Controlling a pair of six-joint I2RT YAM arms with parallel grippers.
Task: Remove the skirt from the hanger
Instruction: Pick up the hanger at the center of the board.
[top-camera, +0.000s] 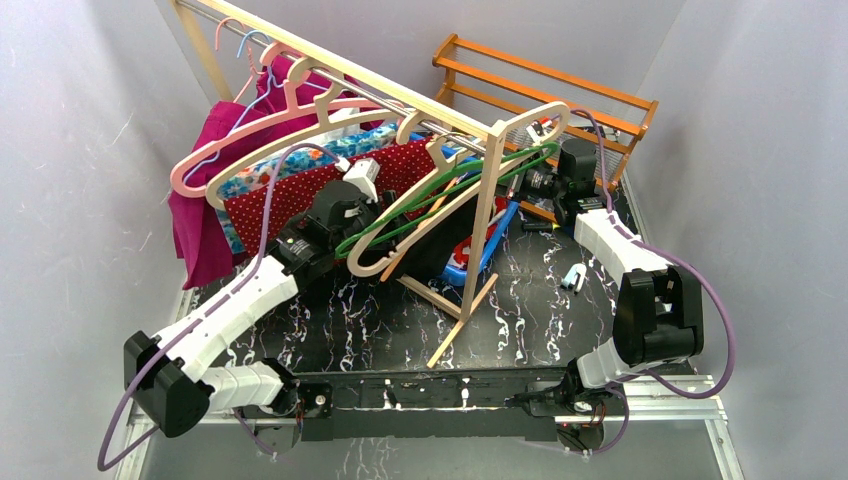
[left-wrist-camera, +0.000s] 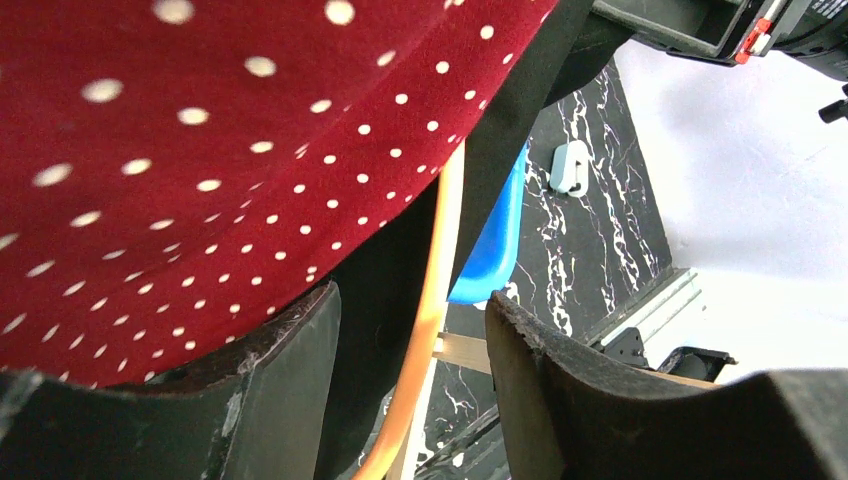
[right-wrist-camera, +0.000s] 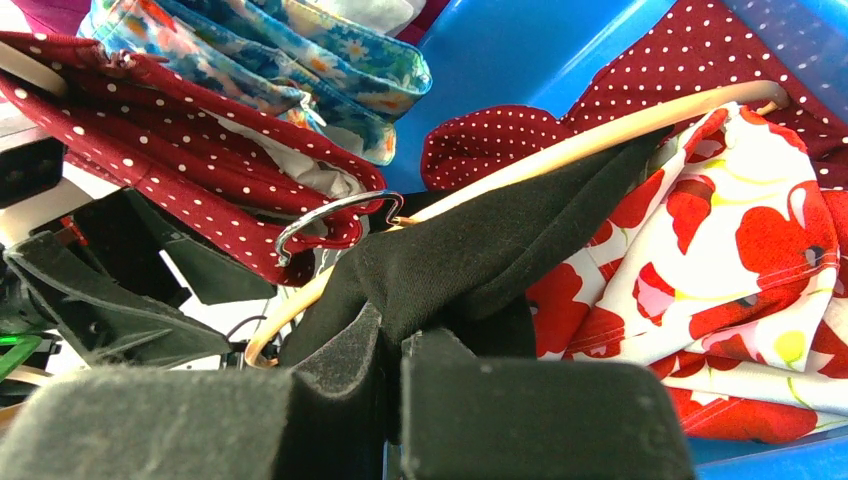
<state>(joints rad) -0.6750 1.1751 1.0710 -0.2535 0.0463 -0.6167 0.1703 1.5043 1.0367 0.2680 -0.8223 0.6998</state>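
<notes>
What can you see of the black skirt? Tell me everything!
The skirt is plain black cloth, soft and matte-looking. It hangs draped over a pale wooden hanger with a metal hook, bunched into creases. The right gripper pinches a fold of it. A red dotted cloth and a flowery cloth lie right beside it.

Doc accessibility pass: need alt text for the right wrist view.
The right hand is shut on a black garment draped over a wooden hanger with a metal hook. Behind lie red polka-dot fabric, poppy-print cloth and a blue bin.
</notes>
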